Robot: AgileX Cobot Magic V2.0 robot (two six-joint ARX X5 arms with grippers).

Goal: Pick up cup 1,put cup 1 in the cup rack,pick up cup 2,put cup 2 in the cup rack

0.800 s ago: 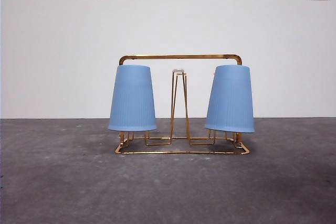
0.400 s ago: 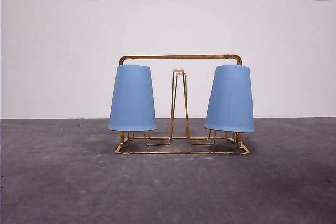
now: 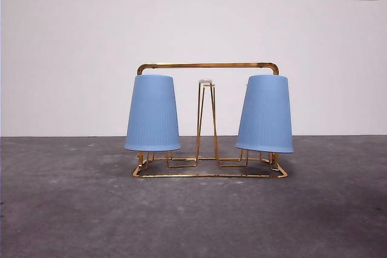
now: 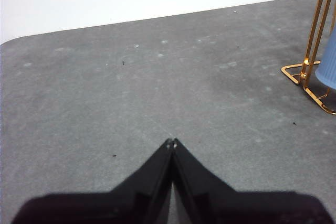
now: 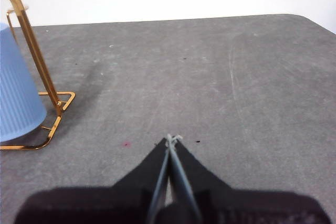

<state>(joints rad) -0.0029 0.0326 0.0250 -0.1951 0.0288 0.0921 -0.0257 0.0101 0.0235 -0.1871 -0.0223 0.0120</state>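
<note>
Cups, both blue, are already upside down on the cup rack. One blue cup sits over a peg at one end of the gold wire frame, and the other blue cup sits over a peg at the other end. The second one leans a little. A bare peg stands between them. The rack rests on the grey table.

Both hands are away from the rack, low over the bare table. The left hand has its two black jaws pressed together and holds nothing. The right hand is also closed tight and empty.

I think the job is done, so the good thing to do now is very little. Keep both hands back and well away from the rack. The wire rack looks light, and a bump could tip it or knock the leaning cup off its peg.
</note>
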